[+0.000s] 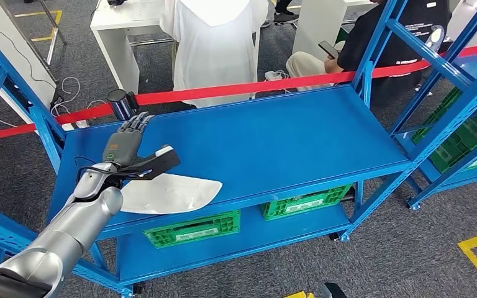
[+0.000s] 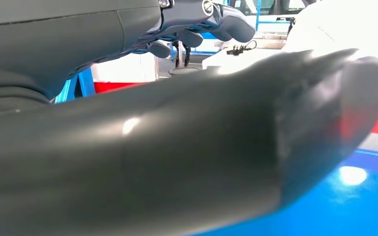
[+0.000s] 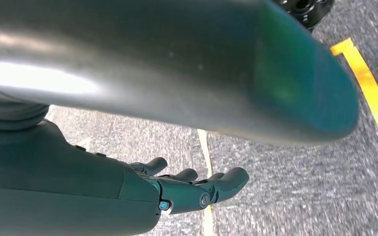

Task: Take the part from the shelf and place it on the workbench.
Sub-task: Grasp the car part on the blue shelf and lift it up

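Reaching over the blue shelf [image 1: 273,133], the left hand [image 1: 127,144] hovers open and empty, its arm hiding part of the white part [image 1: 174,192] lying there. Below sit two green crates [image 1: 192,228], contents unreadable. The right hand [image 3: 197,189] hangs loosely open, empty.

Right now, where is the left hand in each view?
Head view: left hand over the blue shelf's left end, beside the white part.
Left wrist view: left hand across the foreground, fingers along the top.
Right wrist view: faces the floor.
Shared landmark: red tape.
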Robot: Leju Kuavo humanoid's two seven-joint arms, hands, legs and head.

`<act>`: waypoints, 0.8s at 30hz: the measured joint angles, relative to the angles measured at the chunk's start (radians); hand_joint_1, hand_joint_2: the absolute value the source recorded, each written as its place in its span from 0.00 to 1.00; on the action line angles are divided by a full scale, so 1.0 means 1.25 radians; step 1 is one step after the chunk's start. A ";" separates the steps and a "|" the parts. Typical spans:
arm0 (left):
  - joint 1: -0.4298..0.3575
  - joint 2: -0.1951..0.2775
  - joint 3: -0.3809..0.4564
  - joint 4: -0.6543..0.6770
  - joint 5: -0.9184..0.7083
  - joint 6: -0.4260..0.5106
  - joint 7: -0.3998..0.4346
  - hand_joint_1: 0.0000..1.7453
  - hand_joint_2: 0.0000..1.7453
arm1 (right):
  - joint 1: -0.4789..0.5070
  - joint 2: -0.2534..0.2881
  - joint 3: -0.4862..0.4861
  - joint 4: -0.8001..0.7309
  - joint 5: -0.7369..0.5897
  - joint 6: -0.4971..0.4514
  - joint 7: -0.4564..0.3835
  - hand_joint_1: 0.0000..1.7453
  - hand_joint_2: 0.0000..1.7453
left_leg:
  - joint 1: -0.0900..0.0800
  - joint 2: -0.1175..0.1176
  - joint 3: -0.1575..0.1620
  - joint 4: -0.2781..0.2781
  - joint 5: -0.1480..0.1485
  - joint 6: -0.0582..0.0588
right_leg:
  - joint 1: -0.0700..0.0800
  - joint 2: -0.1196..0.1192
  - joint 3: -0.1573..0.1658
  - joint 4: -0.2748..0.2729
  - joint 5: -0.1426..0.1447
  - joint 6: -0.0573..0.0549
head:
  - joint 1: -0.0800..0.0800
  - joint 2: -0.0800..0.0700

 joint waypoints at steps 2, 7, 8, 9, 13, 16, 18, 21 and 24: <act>0.001 0.000 0.000 -0.001 0.000 0.001 0.000 0.00 0.00 | -0.001 0.000 0.000 0.000 0.000 0.000 -0.001 0.00 0.00 | 0.003 -0.001 -0.004 0.013 -0.007 -0.011 | -0.004 0.000 0.050 -0.103 0.051 0.004 | 0.000 0.000; 0.000 0.002 0.000 -0.004 0.002 0.003 -0.001 0.00 0.00 | -0.001 0.002 0.000 0.000 0.001 0.000 -0.001 0.00 0.00 | 0.002 -0.003 -0.012 0.026 -0.011 -0.038 | -0.002 0.006 0.074 -0.162 0.071 -0.023 | -0.002 0.000; 0.000 0.003 0.000 -0.004 0.002 0.003 -0.001 0.00 0.00 | -0.001 0.002 0.000 0.000 0.001 0.000 -0.001 0.00 0.00 | 0.003 -0.003 -0.014 0.032 -0.017 -0.043 | -0.002 0.006 0.073 -0.163 0.073 -0.029 | -0.003 0.000; 0.000 0.004 0.000 -0.004 0.003 0.004 -0.001 0.00 0.00 | -0.001 0.002 -0.001 0.000 0.001 0.000 -0.002 0.00 0.00 | 0.004 -0.002 -0.023 0.051 -0.031 -0.046 | -0.003 0.005 0.072 -0.164 0.075 -0.034 | -0.004 0.000; 0.005 0.006 0.000 -0.004 0.007 0.007 -0.004 0.00 0.00 | -0.001 0.002 -0.005 0.000 0.001 -0.001 -0.002 0.00 0.00 | 0.005 -0.002 -0.101 0.236 -0.122 -0.054 | -0.001 0.004 0.068 -0.164 0.079 -0.042 | -0.008 0.000; 0.008 0.007 0.000 -0.004 0.009 0.010 -0.004 0.00 0.00 | -0.001 0.002 -0.008 0.000 0.001 -0.001 -0.002 0.00 0.00 | 0.003 -0.002 -0.072 0.192 -0.083 -0.043 | 0.003 0.005 0.068 -0.164 0.079 -0.043 | -0.008 0.000; 0.006 0.008 0.000 -0.006 0.009 0.012 -0.004 0.00 0.00 | -0.001 0.003 -0.011 0.000 0.002 -0.001 -0.002 0.00 0.00 | -0.002 -0.001 -0.014 0.081 -0.045 -0.031 | 0.005 0.005 0.068 -0.164 0.080 -0.042 | -0.008 0.000; 0.004 0.009 0.000 -0.007 0.010 0.014 -0.006 0.00 0.00 | -0.002 0.004 -0.013 0.000 0.004 0.000 -0.002 0.00 0.00 | -0.009 -0.001 0.014 0.026 -0.036 -0.025 | 0.006 0.004 0.066 -0.167 0.084 -0.030 | -0.007 0.000; 0.003 0.011 0.000 -0.010 0.011 0.015 -0.007 0.00 0.00 | -0.001 0.004 -0.013 0.000 0.005 0.000 -0.002 0.00 0.00 | -0.003 0.000 0.017 0.011 -0.024 -0.013 | 0.007 0.003 0.060 -0.157 0.074 -0.018 | -0.006 0.000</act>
